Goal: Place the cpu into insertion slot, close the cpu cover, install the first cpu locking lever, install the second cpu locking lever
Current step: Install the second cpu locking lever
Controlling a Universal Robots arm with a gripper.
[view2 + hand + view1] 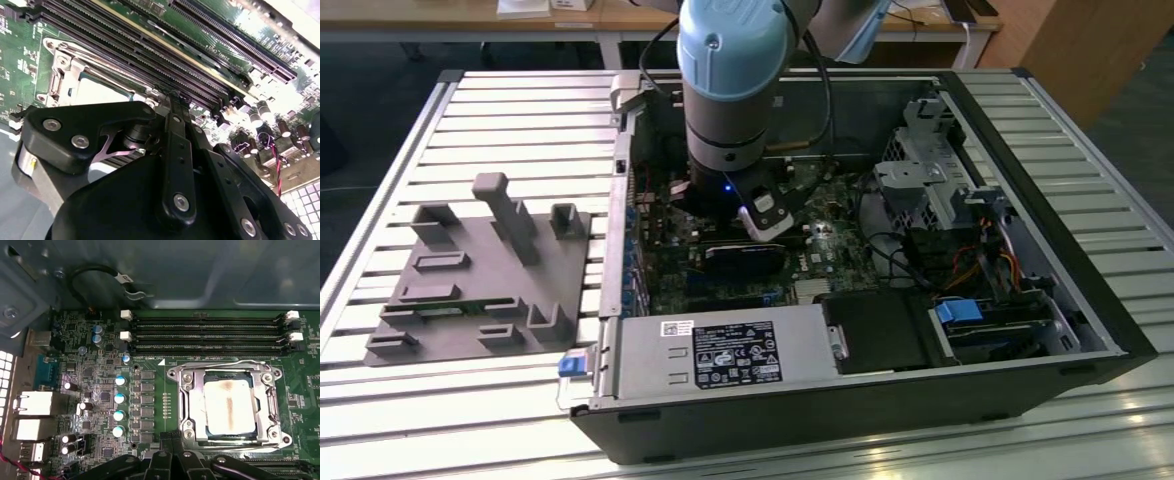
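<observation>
The cpu (227,407), a square silvery chip with a brownish stain down its top, lies in the insertion slot (173,374) on the green motherboard. The cpu cover (192,405), a silvery frame with a window, lies flat over it. Thin wire levers run along the frame's edges; I cannot tell whether they are latched. My gripper (169,436) hovers just beside the slot with its black fingers together and nothing between them. In the second wrist view the gripper (174,97) points at the board near the cpu (97,92). In the exterior view the gripper (767,232) reaches down into the open computer case.
Long memory slots (210,332) run beside the socket. Round capacitors (120,397) and rear ports (35,405) stand on its other side. The case holds a power supply (720,355), a black shroud (887,330) and a drive cage (921,180). A grey fixture plate (480,270) lies on the exterior view's left.
</observation>
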